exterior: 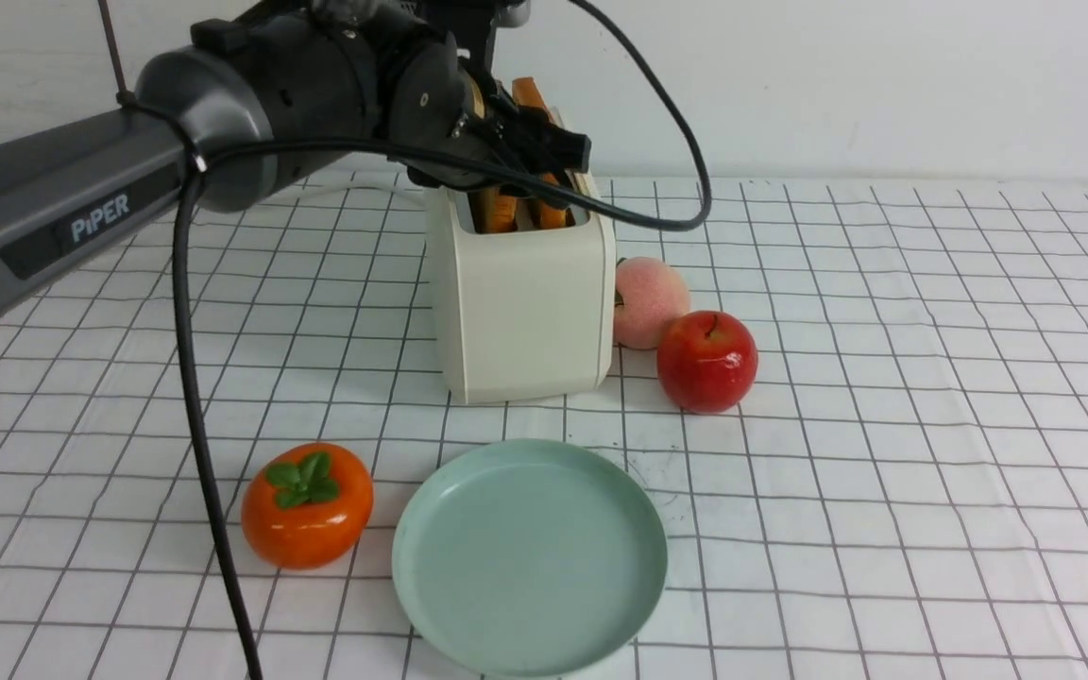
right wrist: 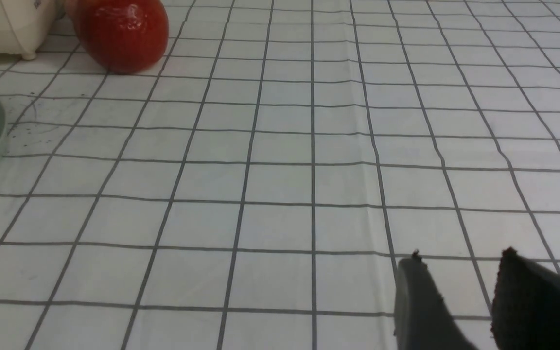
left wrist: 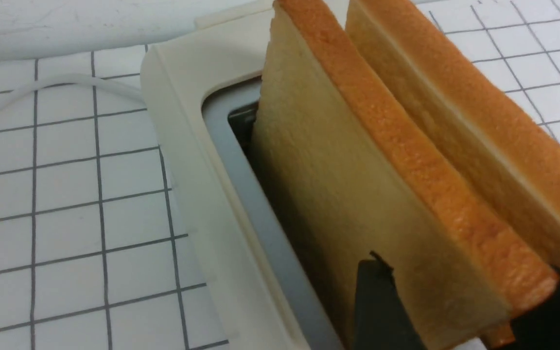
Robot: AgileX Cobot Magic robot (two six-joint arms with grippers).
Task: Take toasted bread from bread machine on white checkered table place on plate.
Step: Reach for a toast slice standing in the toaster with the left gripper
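toast (left wrist: 353, 194) not yet held by left gripper (left wrist: 464, 277) (upright)

My front camera looks forward over the white checkered table (exterior: 884, 425). Left wrist sits tight on the bread machine (left wrist: 187, 146); right wrist skims low, sharing the front's red apple (right wrist: 122, 34).

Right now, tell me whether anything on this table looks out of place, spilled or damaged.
Nothing is spilled or broken. Faint dark specks soil the cloth between plate and apple. The apple and a peach beside the toaster, and a persimmon beside the plate, have no part in the toast job.
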